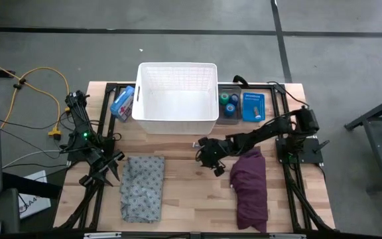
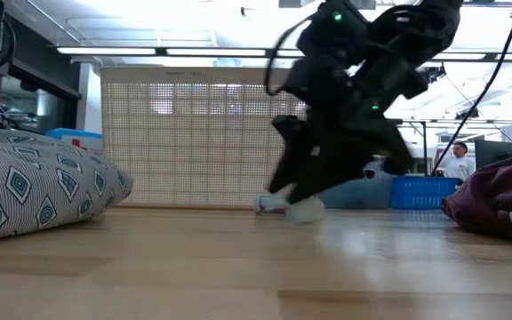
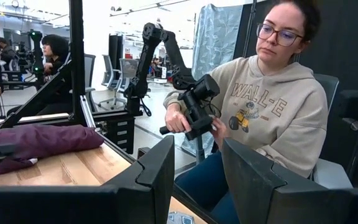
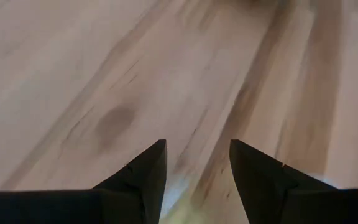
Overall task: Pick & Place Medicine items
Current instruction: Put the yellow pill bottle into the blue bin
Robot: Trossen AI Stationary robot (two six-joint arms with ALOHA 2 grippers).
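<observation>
My right gripper [image 1: 211, 159] is open and points down at the wooden table in front of the white basket [image 1: 178, 99]; it also shows in the low view [image 2: 302, 206] and in its own wrist view [image 4: 194, 168]. A small clear piece [image 2: 271, 204] lies on the table beside it, and a pale blob [image 2: 306, 212] sits at its fingertips. A green roll [image 1: 225, 99] and a blue roll [image 1: 233, 107] sit in a small tray [image 1: 251, 89] right of the basket. My left gripper [image 1: 108, 169] waits open at the table's left; its wrist view [image 3: 197, 171] shows the gap. The yellowish tube cannot be made out. My right gripper's fingers point down with their tips at the pale blob [image 2: 306, 212] on the table. I cannot tell whether they touch it.
A grey patterned cloth [image 1: 143, 187] lies at the near left and a purple cloth [image 1: 251, 186] at the near right. A blue box [image 1: 123, 103] stands left of the basket. A person [image 3: 272, 106] sits beyond the table's edge, holding a control arm.
</observation>
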